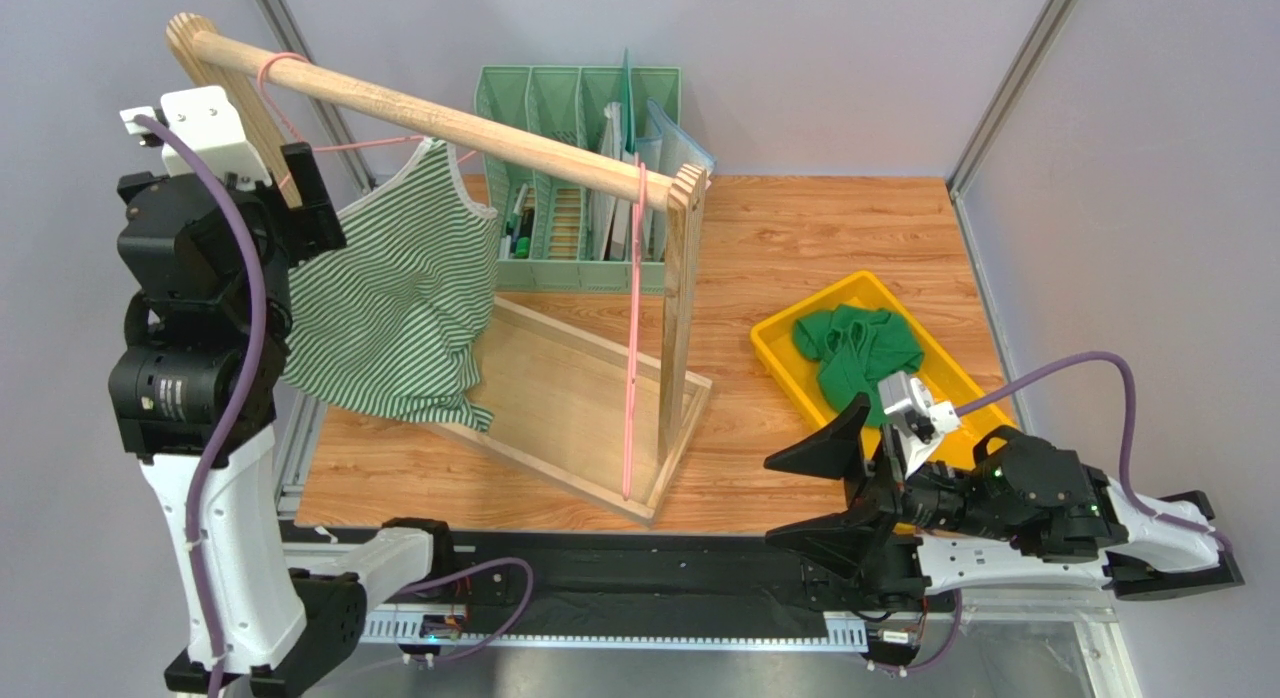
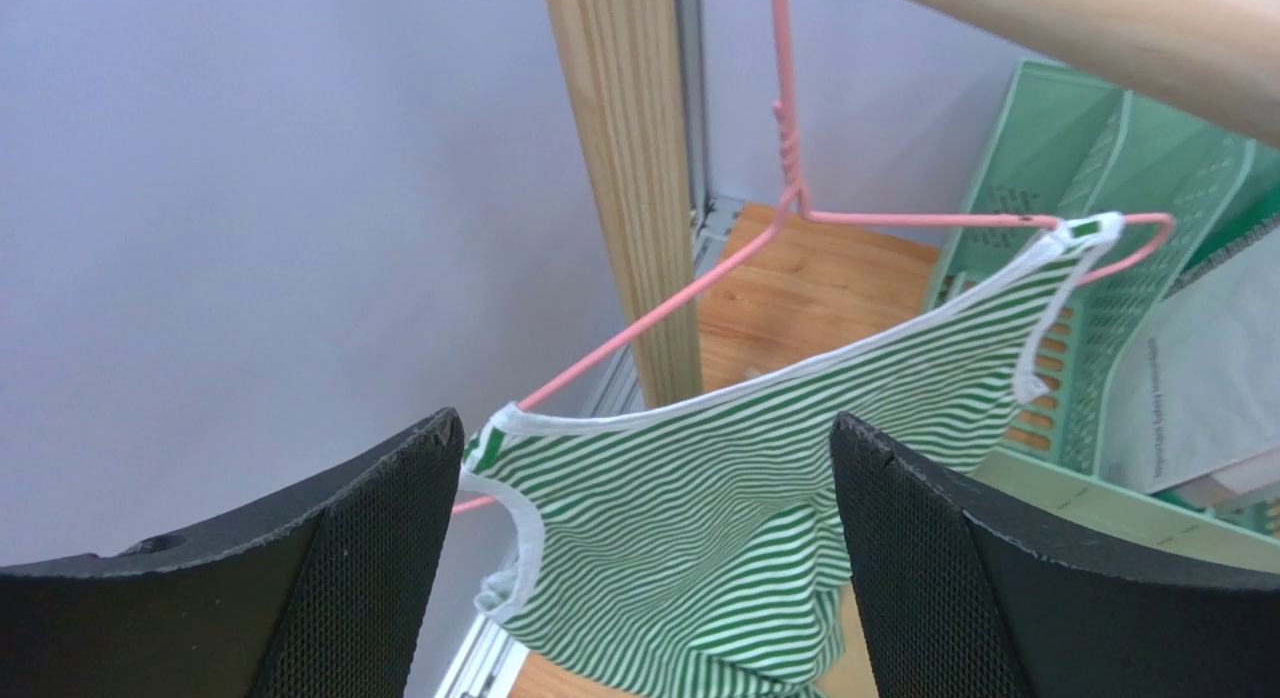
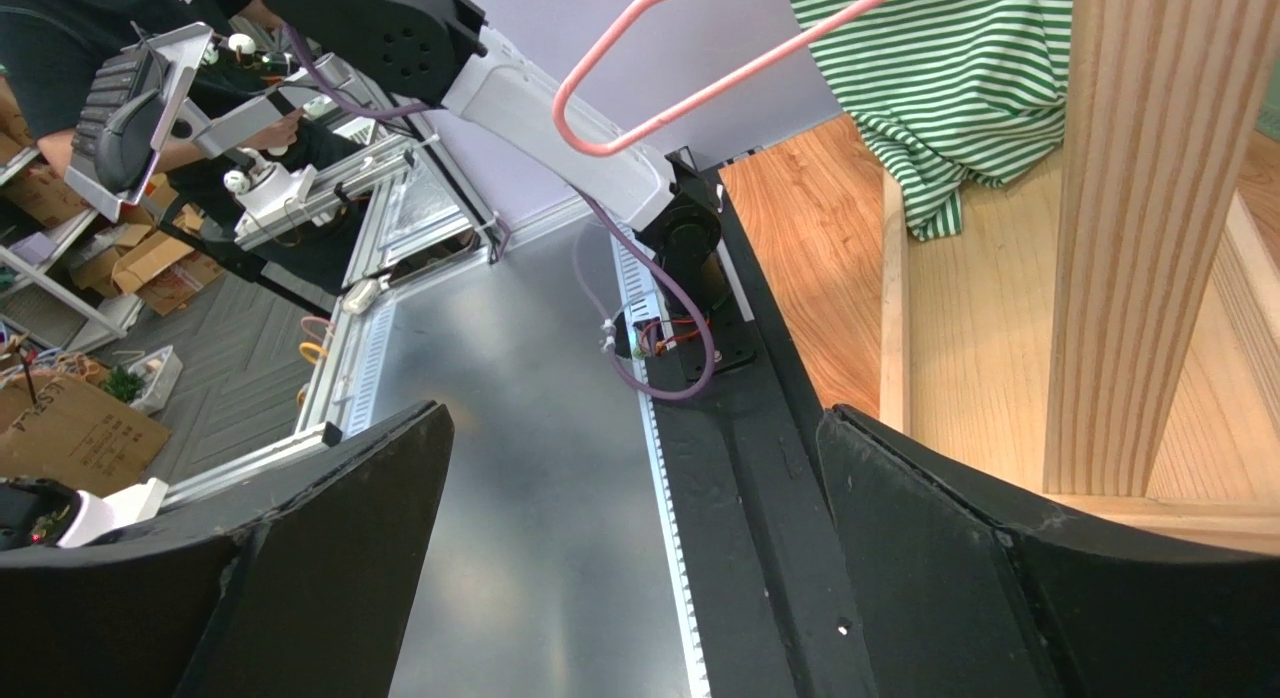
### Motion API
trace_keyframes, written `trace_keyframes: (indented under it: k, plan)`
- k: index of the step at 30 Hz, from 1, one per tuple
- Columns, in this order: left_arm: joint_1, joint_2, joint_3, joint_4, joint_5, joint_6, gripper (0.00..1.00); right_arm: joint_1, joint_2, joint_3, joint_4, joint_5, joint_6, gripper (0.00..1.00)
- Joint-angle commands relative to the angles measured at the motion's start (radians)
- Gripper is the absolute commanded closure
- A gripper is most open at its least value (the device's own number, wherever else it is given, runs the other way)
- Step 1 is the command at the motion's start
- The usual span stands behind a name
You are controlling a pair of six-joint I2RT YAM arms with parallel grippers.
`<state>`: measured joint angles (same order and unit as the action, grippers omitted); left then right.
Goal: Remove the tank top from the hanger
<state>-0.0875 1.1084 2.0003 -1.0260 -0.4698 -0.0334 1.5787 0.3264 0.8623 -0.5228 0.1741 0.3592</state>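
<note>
Green-and-white striped tank top [image 2: 721,503] hangs on a thin pink wire hanger [image 2: 902,218], straight ahead of the left gripper [image 2: 643,443] and framed between its two black jaws. Those jaws stand wide apart with nothing in them; the cloth lies beyond the fingertips [image 2: 406,488] and touches neither. One white-edged strap sits over the far end of the hanger, well past the jaws, and the nearer corner of the cloth crosses the wire's lower arm just beyond the left-hand jaw. The hanger's hook goes up out of the wrist view; in the top view it loops over the round wooden rail [image 1: 451,121], above and beside the raised gripper.

The right gripper [image 1: 781,500] is held high, its jaws fully spread and empty, the tank top far ahead and above them. A second pink wire hanger [image 3: 676,106], bare, hangs over the gap between these jaws. Behind this gripper sits a yellow plastic tray [image 1: 781,338] holding a dark green garment [image 1: 857,353].
</note>
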Motion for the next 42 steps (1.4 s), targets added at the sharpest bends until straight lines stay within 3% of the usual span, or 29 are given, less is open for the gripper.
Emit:
trace_keyframes:
  k: [1, 5, 9, 26, 38, 42]
  plan:
    - [0.081, 0.03, -0.024, 0.056, 0.117, 0.092, 0.05, 0.003, -0.067, 0.018, -0.077, -0.016, -0.029, 0.0]
    - [0.176, 0.051, -0.032, 0.081, 0.214, 0.131, 0.06, 0.003, -0.119, 0.041, -0.128, -0.007, -0.029, 0.0]
    - [0.193, 0.097, -0.04, 0.096, 0.159, 0.176, 0.08, 0.003, -0.161, 0.069, -0.164, -0.016, -0.029, 0.0]
    - [0.21, 0.03, -0.39, 0.446, 0.008, 0.265, 0.11, 0.003, -0.159, 0.089, -0.209, -0.042, -0.069, 0.0]
    - [0.21, 0.013, -0.41, 0.379, 0.108, 0.196, 0.44, 0.003, -0.155, 0.092, -0.207, -0.021, -0.069, 0.0]
    - [0.209, 0.008, -0.399, 0.35, 0.14, 0.159, 0.63, 0.003, -0.15, 0.09, -0.207, -0.022, -0.071, 0.0]
